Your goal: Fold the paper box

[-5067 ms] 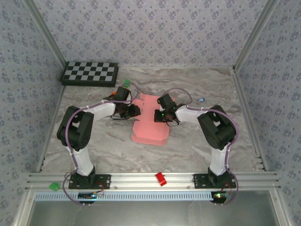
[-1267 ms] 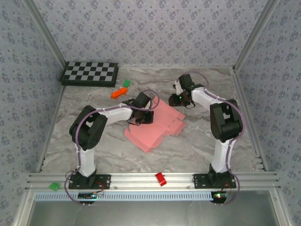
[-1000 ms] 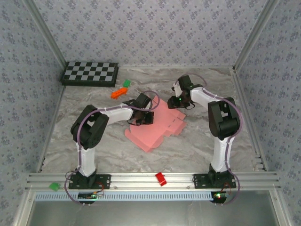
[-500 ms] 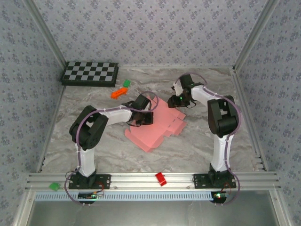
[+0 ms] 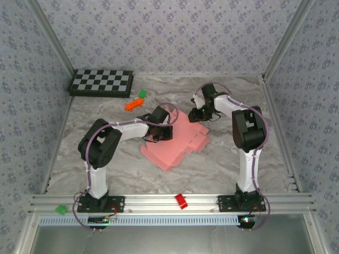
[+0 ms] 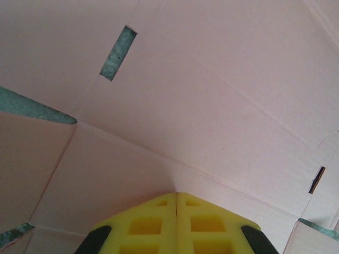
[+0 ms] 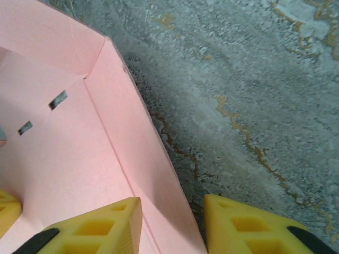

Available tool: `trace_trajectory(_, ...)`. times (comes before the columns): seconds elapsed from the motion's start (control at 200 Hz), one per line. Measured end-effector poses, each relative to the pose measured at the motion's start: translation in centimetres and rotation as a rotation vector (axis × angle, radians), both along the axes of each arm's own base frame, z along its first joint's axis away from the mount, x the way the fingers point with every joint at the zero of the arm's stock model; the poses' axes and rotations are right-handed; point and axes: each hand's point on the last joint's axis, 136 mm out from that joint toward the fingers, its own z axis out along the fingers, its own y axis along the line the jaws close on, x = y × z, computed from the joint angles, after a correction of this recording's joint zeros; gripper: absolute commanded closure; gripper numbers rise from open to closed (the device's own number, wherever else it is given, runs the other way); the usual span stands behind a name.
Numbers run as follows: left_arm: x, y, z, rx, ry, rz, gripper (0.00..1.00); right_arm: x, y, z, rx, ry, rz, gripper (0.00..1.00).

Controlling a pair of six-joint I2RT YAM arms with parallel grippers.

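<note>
The box (image 5: 177, 143) lies unfolded as a pink sheet near the middle of the table (image 5: 106, 159), turned at an angle, with its notched flaps toward the right. Most of the sheet is flat on the surface.

The left gripper (image 5: 158, 133) is placed on the sheet's far-left part. In the left wrist view its yellow fingers (image 6: 153, 225) are closed together, with nothing held between them, and the tips are set on or just above the pink card; contact cannot be confirmed. Crease lines and a narrow slot (image 6: 117, 53) are seen in the card ahead of the tips.

The right gripper (image 5: 197, 115) is positioned at the sheet's far-right edge. In the right wrist view a flap (image 7: 143, 143) is raised from the table along this edge. The jaws stand a moderate way apart and straddle the flap, one finger (image 7: 95, 227) on the inner side over the card, the other on the outer side over bare table. Whether either pad touches the flap cannot be told.

A checkerboard (image 5: 100, 83) is located at the far-left corner. An orange block (image 5: 132, 105) and a green block (image 5: 142, 93) lie between it and the sheet. A red block (image 5: 181, 201) rests on the near rail (image 5: 265, 201).
</note>
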Motion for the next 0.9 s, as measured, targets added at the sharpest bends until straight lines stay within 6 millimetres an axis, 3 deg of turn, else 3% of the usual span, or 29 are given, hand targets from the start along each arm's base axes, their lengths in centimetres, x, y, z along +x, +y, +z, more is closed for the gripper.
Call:
trace_trajectory(0.21, 0.0, 0.0, 0.0, 0.002, -0.002, 0.000, 1.00, -0.2, 0.1, 0.2, 0.004, -0.009, 0.032, 0.70)
trace_trajectory(0.425, 0.0, 0.0, 0.0, 0.002, -0.002, 0.001, 1.00, -0.3, 0.2, 2.0, 0.007, -0.058, 0.072, 0.85)
trace_trajectory(0.9, 0.0, -0.1, 0.1, -0.001, 0.001, 0.006, 1.00, -1.1, 0.7, 3.6, -0.027, -0.128, 0.155, 1.00)
